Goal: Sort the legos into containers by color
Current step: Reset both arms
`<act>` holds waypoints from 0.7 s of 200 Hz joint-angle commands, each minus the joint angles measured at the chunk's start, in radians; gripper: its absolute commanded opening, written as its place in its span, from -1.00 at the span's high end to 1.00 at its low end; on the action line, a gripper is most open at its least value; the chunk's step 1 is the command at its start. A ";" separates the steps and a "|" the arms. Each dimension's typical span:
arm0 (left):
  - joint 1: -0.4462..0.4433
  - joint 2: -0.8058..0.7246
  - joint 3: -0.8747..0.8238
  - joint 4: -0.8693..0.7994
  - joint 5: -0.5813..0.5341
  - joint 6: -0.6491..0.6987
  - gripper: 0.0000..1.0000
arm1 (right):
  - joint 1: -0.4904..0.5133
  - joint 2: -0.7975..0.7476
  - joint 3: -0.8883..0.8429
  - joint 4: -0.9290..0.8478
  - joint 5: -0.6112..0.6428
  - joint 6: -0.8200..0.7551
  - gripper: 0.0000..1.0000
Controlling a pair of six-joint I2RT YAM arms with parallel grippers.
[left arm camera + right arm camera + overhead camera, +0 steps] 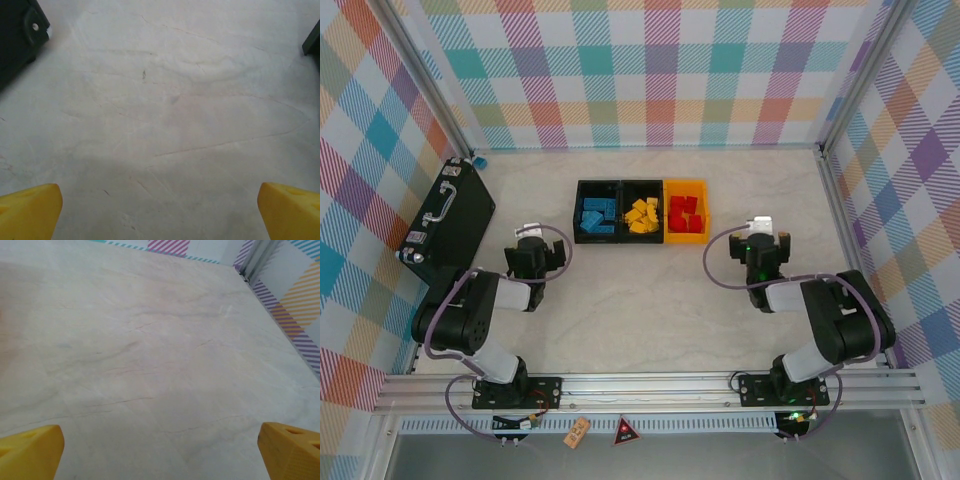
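Sitting side by side and touching at the far middle of the pale marbled table (620, 320), three small open-top plastic bins hold the toy bricks grouped by colour. The small blue studded plastic bricks (595, 218) lie in the left black rectangular bin (598, 183), the yellow-orange bricks (642, 214) in the middle black bin (642, 183), and the red bricks (685, 216) in the yellow-orange bin (685, 239) on the right. With each colour in a bin of its own, the sort looks complete.

The left gripper (528, 232) hangs near the blue bin's near-left corner, between it and the large black briefcase with a metal handle (450, 215), which stands upright along the left wall, well apart from the row. The right gripper (761, 228) hangs just beyond the yellow-orange bin's right side.

In each wrist view the yellow fingertips (30, 212) (30, 452) stand spread wide with nothing between them and bare table beneath. That probably reflects that no brick is left to carry. The arms, folded on either flank, appear parked so as to leave the bins unobstructed.
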 commanded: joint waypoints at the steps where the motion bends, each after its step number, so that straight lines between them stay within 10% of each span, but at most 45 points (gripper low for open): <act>1: 0.025 -0.016 0.006 0.107 0.060 0.014 -0.99 | -0.141 -0.032 -0.009 0.071 -0.316 0.083 -0.98; 140: 0.024 -0.010 0.001 0.131 0.055 0.018 -0.99 | -0.187 0.026 0.017 0.075 -0.389 0.106 -0.98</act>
